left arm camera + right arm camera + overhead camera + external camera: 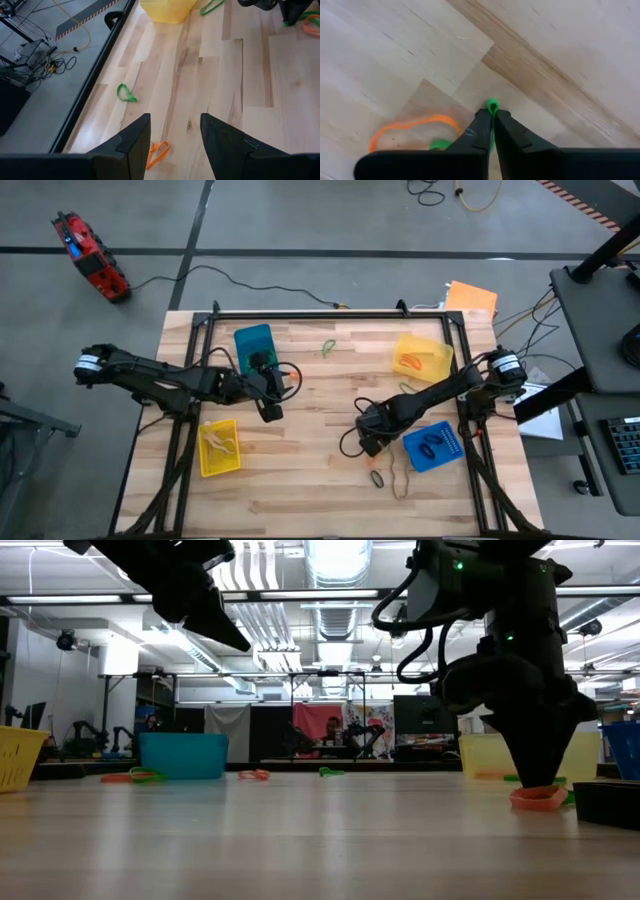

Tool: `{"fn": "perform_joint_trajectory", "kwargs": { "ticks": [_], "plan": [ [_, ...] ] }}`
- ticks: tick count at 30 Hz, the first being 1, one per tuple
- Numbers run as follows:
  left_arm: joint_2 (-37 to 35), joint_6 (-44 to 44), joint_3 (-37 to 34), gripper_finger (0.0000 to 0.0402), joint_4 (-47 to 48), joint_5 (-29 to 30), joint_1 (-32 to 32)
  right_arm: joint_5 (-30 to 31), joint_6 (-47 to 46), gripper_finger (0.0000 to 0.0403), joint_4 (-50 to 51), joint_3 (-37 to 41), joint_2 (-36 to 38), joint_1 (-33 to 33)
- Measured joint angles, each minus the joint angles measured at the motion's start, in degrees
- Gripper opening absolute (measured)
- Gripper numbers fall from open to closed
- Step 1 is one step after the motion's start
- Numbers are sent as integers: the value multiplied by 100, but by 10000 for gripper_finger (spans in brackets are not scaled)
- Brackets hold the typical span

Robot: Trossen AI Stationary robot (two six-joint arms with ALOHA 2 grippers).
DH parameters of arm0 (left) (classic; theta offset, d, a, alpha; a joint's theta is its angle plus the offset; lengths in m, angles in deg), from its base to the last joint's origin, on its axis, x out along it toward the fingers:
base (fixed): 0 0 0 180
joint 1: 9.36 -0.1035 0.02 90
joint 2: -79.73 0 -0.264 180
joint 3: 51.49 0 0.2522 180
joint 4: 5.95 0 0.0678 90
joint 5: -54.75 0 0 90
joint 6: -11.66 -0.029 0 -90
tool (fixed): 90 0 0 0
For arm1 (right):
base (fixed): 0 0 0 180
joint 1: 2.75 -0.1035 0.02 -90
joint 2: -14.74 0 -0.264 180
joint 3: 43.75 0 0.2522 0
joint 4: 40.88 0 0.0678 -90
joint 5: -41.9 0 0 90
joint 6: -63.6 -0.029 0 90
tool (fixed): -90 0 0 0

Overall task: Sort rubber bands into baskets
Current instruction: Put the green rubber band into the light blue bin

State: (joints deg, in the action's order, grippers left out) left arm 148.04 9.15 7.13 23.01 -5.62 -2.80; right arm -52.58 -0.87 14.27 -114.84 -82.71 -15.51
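My right gripper [368, 446] stands at the table's middle right, fingers pointing down at the wood, shut on a green rubber band [492, 106]. An orange band [410, 127] lies flat beside it, and shows in the low view [538, 798]. My left gripper [175, 135] is open and empty, raised above the table beside the far-left blue basket [253, 345]. An orange band [157, 152] lies on the wood under its fingers. Other baskets: yellow [421, 357] at the far right, yellow [219, 447] at the near left, blue [433, 445] at the near right. My right gripper pinches the green band between its two fingers, from above, pointing down. A small loop of the band [492, 105] sticks out past the fingertips, and another piece [439, 145] shows beside one finger. I cannot tell whether the band is clear of the wood.
Loose bands lie on the wood: a green one [328, 346] near the far edge, a black one [377, 477] and a tan one [398, 480] near the front. A black frame rail [95, 75] runs along the table's far edge. The black band [610, 802] sits right of my right gripper in the low view.
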Motion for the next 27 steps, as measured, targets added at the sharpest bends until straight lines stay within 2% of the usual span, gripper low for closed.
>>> {"fn": "perform_joint_trajectory", "kwargs": {
  "ticks": [3,8,14,18,22,27],
  "plan": [
    [0,0,0,157,-7,0,2,336,106,10,-10,17,160,-4],
    [0,3,0,157,-121,-58,2,1305,450,9,-39,16,626,10],
    [0,-41,-117,157,-843,-992,-1,2923,1474,9,-485,16,1119,7],
    [-2,-44,-432,157,-1787,-1525,2,3629,2638,9,-1811,162,1323,-7],
    [-2,15,-806,157,-2587,-1757,4,3657,4010,9,-3798,578,1451,-7],
    [-4,423,-1219,157,-3365,-2166,6,3355,5653,9,-6224,1268,1434,-9]
  ]
}}
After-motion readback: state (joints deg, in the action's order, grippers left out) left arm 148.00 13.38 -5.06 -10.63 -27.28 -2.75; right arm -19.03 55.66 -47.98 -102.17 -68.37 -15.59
